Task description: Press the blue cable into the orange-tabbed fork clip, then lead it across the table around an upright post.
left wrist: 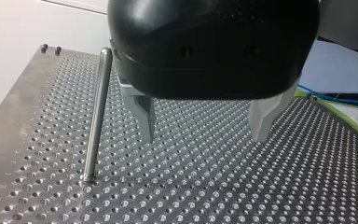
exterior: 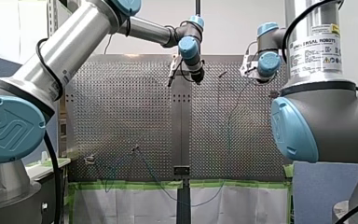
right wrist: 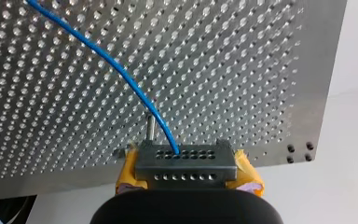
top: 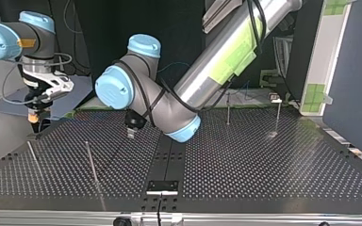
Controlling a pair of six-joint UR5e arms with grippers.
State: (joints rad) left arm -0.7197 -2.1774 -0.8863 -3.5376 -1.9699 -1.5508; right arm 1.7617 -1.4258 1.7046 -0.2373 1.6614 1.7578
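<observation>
Between the yellow pads of my right hand [right wrist: 186,163] the blue cable [right wrist: 116,67] is clenched, running out ahead of it over the perforated counter [right wrist: 261,70]. Just ahead of the hand stands an upright post [right wrist: 150,127], close beside the cable; I cannot tell whether they touch. Farther along, in the front view, the cable runs toward that view's near edge and sags off the counter in a loop. Near that edge sits a small fitting [exterior: 89,159], perhaps the fork clip, but no orange tab can be made out, nor whether the cable is seated there. So I judge the clip step unconfirmed, and the lead around a post in hand but not finished. My left hand [left wrist: 204,133] hangs released over bare counter, nothing between its fingers, with a second post [left wrist: 95,116] just beside it. As for room, my right hand sits close to a counter corner, the edge just behind it. The middle of the counter lies open, though my left arm reaches across it.
</observation>
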